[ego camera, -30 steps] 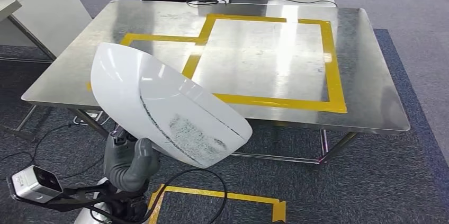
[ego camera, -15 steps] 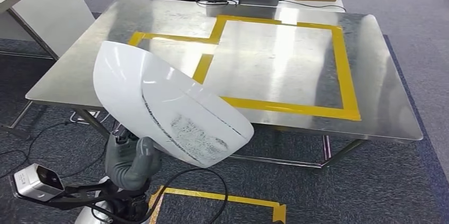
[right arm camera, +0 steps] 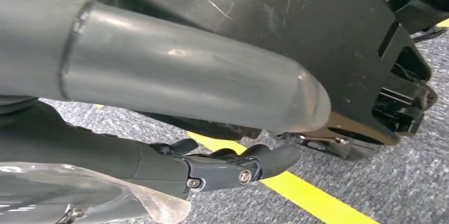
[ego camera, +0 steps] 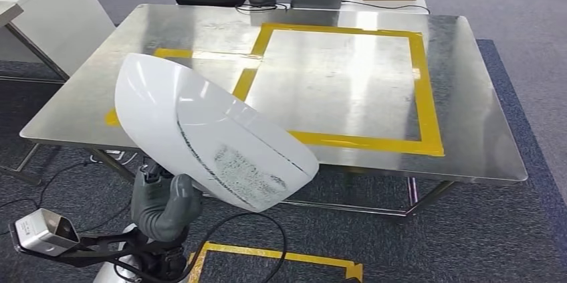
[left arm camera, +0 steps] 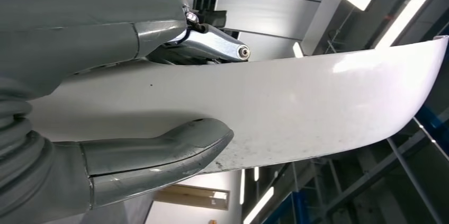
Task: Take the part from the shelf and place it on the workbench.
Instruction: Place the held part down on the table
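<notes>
My left robot hand (ego camera: 162,204) grips the white part (ego camera: 210,136) by its lower edge, holding it tilted above the carpet, just before the steel tabletop (ego camera: 461,116). My right robot hand (right arm camera: 212,168) hangs with fingers extended, holding nothing.

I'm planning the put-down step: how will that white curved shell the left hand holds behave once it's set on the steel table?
The white shell looks rigid: it keeps its curve though the left hand grips one edge. Its glossy skin may slide on the polished table. Its domed shape will probably rock.
</notes>
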Controlling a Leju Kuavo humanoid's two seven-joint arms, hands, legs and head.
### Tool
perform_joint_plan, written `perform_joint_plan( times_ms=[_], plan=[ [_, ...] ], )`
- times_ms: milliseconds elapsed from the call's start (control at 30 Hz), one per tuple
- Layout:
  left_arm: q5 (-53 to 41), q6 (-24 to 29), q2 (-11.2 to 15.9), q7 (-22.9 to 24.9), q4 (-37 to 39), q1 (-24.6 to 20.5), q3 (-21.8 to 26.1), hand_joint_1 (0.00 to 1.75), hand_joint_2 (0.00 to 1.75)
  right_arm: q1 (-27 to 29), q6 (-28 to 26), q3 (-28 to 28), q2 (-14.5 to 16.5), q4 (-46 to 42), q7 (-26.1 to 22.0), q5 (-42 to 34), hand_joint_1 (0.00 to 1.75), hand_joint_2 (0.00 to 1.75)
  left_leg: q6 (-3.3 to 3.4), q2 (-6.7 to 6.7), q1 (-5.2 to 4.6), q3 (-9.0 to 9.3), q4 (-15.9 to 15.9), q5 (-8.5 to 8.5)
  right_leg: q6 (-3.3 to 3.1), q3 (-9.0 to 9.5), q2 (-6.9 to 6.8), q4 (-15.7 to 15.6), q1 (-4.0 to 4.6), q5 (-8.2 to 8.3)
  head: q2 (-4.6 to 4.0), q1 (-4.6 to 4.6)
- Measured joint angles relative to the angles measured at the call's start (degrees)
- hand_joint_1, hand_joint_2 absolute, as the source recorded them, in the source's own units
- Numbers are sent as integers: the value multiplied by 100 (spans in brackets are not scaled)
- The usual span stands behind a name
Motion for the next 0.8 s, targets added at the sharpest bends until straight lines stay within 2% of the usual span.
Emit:
perform_joint_plan(
  times_ms=[33,67,100,133,167,200,300,333,367,400,467,500,533,567,600,633,667,700,800],
  plan=[
    [-9,0,0,0,1,1,1,175,175,1,3,-1,0,0,0,3,0,0,10,0,0,-20,-33,122,2,31,7,0,2,-21,0,-2],
    [-20,0,0,0,1,1,1,175,175,2,7,-1,1,0,0,7,0,0,30,0,-1,63,-282,341,9,70,15,0,4,-44,0,-1],
    [-30,0,-1,0,1,1,1,175,175,3,12,-1,1,0,0,11,0,0,62,0,-6,208,-670,593,19,110,23,0,6,-70,0,-2],
    [-38,0,-1,0,2,1,1,175,175,3,16,-1,2,0,0,14,0,0,96,2,-18,355,-1028,766,40,141,28,1,17,-97,0,-1],
    [-42,0,-1,0,2,-1,1,175,175,2,18,-1,3,0,0,17,0,0,125,5,-30,475,-1317,855,68,153,29,3,23,-118,0,-1],
    [-45,0,-3,1,3,-1,1,175,175,-3,19,-2,3,0,0,20,0,0,145,6,-45,536,-1476,870,100,153,26,-1,27,-133,0,3],
    [-58,9,-11,1,5,1,0,175,175,-21,25,-3,6,-1,1,33,0,0,192,-3,-41,585,-1583,822,203,156,7,-28,25,-162,0,9],
    [-74,25,-15,0,5,-1,-1,175,175,-23,26,-3,7,-1,1,42,0,0,217,-3,-25,615,-1618,823,232,126,5,42,26,-216,0,13],
    [-99,51,-20,0,5,-3,-1,175,175,-26,26,-3,7,-2,1,51,0,0,241,1,-8,645,-1652,825,256,34,6,224,27,-315,0,24],
    [-134,88,-23,0,7,-6,-2,175,175,-24,26,-3,6,-2,0,62,0,0,262,7,-1,665,-1669,820,274,-137,8,533,22,-457,0,31],
    [-275,252,-20,0,23,-17,-12,175,175,-19,28,-3,6,-2,0,86,0,0,293,14,-3,675,-1668,796,306,-587,8,1300,19,-722,0,39],
    [-380,382,-15,0,49,-27,-23,175,175,-14,30,-4,6,-2,0,100,0,0,299,13,-3,685,-1666,783,318,-757,8,1539,16,-741,0,39],
    [-510,543,-6,0,86,-41,-40,175,175,-11,31,-5,5,-2,-1,114,0,0,299,9,-2,702,-1664,767,326,-824,7,1559,12,-638,0,40],
    [-661,734,6,1,133,-60,-68,175,175,-9,33,-6,3,-2,-3,128,0,0,290,4,2,730,-1660,745,330,-774,6,1343,6,-424,0,43],
    [-844,969,24,1,184,-85,-111,175,175,-10,36,-7,1,-2,-9,140,0,0,274,-1,5,764,-1654,717,329,-635,5,960,-2,-164,0,42],
    [-1070,1268,55,1,240,-120,-179,175,175,-12,42,-9,-1,-1,-15,154,0,0,248,-5,-1,791,-1645,686,326,-482,5,588,-3,20,0,44],
    [-1319,1619,96,1,301,-170,-272,175,175,-13,53,-11,-2,-1,-26,166,0,0,220,-6,-11,803,-1626,659,305,-338,9,286,-2,127,0,47],
    [-1572,1993,151,1,372,-229,-385,175,175,-14,65,-14,-3,1,-33,177,0,0,192,-7,-22,804,-1615,644,279,-256,15,123,3,153,0,43],
    [-2422,3160,342,2,713,-436,-786,175,175,-9,101,-36,-8,1,-40,220,0,0,130,-4,-27,802,-1603,617,178,-197,27,61,10,114,0,27]
  ],
)
